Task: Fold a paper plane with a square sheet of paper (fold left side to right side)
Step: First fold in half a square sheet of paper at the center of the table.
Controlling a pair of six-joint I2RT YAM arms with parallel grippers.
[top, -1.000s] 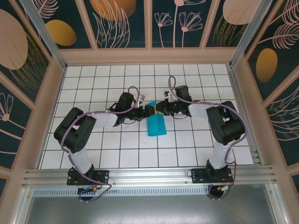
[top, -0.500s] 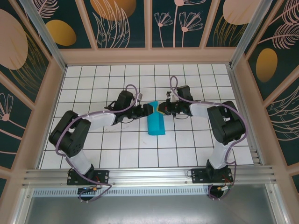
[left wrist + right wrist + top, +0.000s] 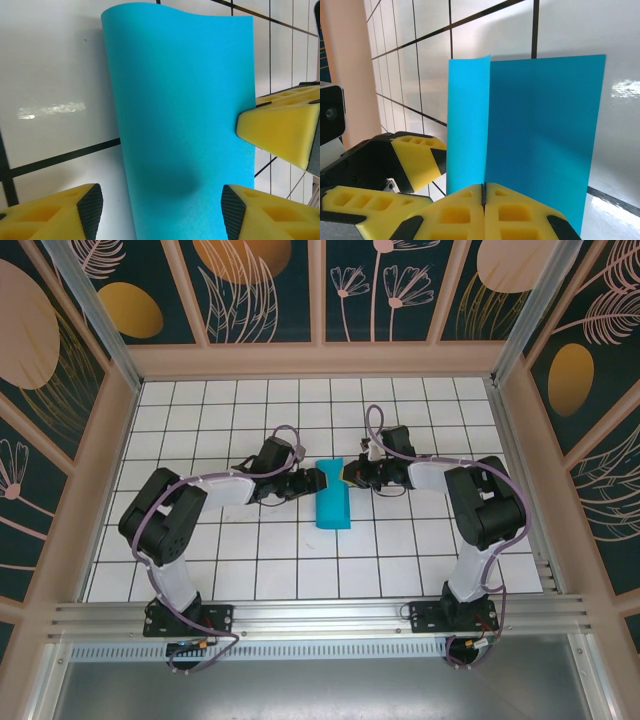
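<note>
Two claws flank the fold: the left claw (image 3: 312,480), jaws apart, is above the left, folded edge of the square sheet of paper (image 3: 332,506). The right claw (image 3: 484,192) is pressed together at its far edge, grip unclear. A second ago the sheet sat skewed; now it lies straight and doubled, which looks ready for creasing.

Left wrist cam: paper (image 3: 185,125) near end is cut off at the bottom edge, between the left gripper (image 3: 161,205) jaws. Both its fingers are cropped there too. Right wrist cam: paper's near edge is hidden behind the closed right gripper (image 3: 484,190). Can't tell if the fold is pinched in the jaw seam or just beyond it. Top cam: tip contact too small to read.
</note>
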